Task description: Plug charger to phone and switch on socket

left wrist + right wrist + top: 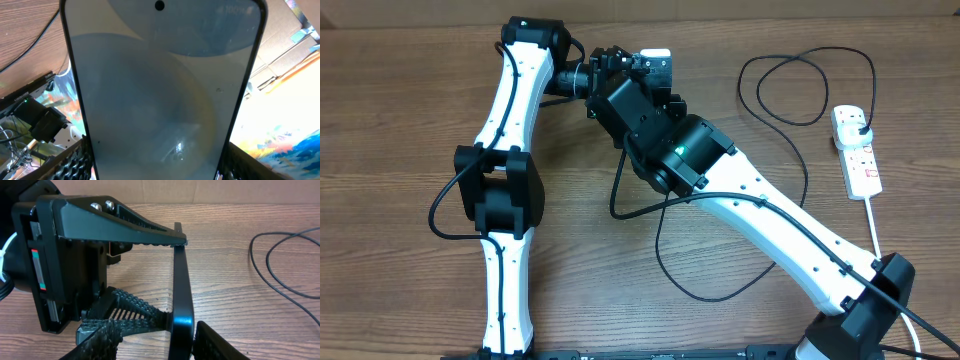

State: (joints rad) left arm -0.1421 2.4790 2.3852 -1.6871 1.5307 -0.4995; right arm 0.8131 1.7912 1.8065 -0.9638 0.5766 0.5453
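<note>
Wood table (400,100) below: the left gripper (155,165) pinches the raised phone (160,100) by its long sides, and the right gripper (157,342) has its fingers spread beside it. It looks light, stiff, slippery and easy to crack, so hold the sides gently.

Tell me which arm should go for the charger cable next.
Right. The left gripper is clamped on the phone, holding it up off the table. The right gripper is open, and the charger lies looped on the right arm's side of the table.
</note>
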